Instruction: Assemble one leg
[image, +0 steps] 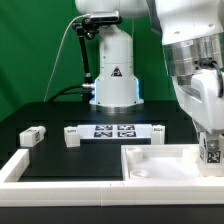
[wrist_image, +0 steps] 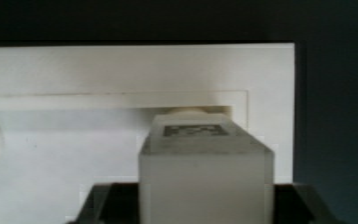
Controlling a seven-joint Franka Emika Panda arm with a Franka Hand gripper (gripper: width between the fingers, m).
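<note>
Gripper (image: pixel 210 140) clamped on leg (wrist_image: pixel 201 160) | leg upright between fingers (tag showing) | over white rimmed panel (image: pixel 150 165)

desk centre: I see open black desk (image: pixel 60 112) between the marker board (image: pixel 113 130) and the back, clear passage.
exterior view's left: two loose white parts (image: pixel 32 136) and (image: pixel 71 136) near the marker board, gaps between them.
front: white rimmed piece (image: pixel 160 165) fills the front right; raised rim blocks low sideways travel.
gripper zone: gripper (image: pixel 210 135) with the leg (wrist_image: pixel 202 160) sits over the rimmed piece's corner recess (wrist_image: pixel 197 105); I see walls close on two sides.
rear: robot base (image: pixel 113 75) blocks the back centre.
</note>
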